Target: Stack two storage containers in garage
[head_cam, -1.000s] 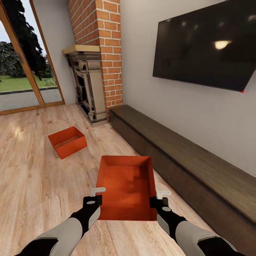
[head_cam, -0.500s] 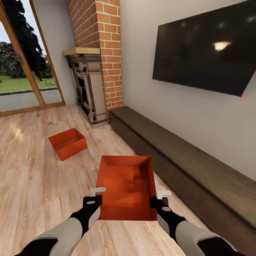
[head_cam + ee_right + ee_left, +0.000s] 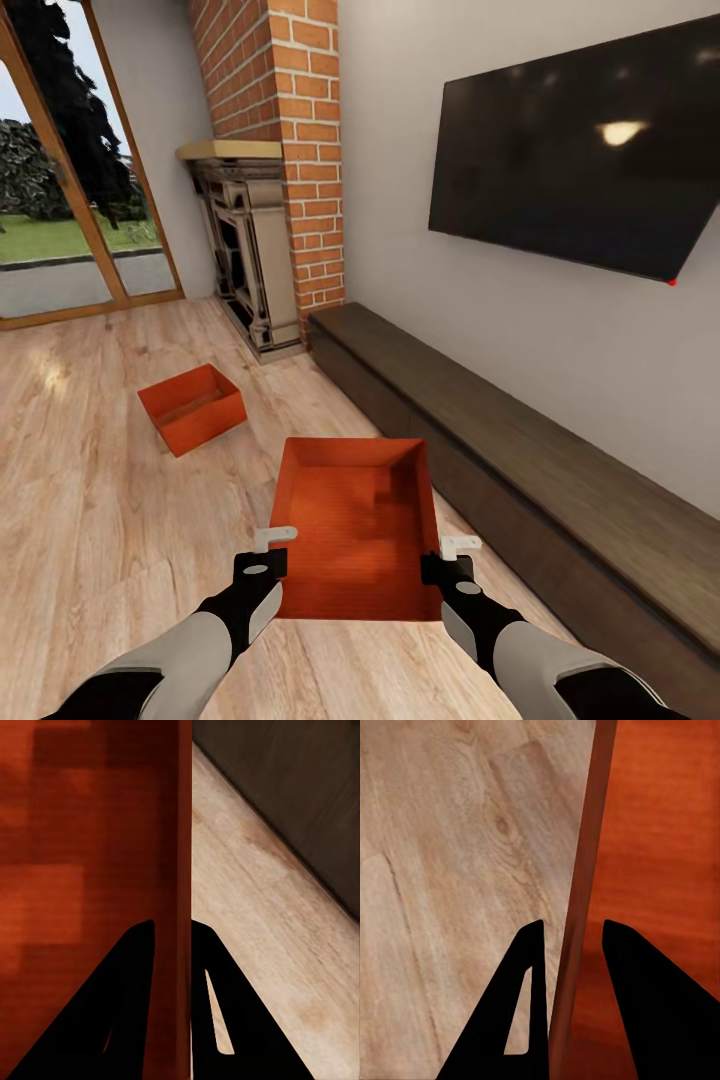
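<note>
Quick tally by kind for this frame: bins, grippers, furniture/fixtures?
Orange-red bins: 2, a held bin and a bin on the wood floor
Grippers: 2, left gripper and right gripper, each clamped on a side wall of the held bin
Fixtures: 3, TV, bench, fireplace
Total: 7

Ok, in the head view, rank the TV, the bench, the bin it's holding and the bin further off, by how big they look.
1. Long dark bench
2. Black TV; close to the bench
3. Held bin
4. Far bin

The bins look alike; the held one looks larger only because it is nearer the camera.
</note>
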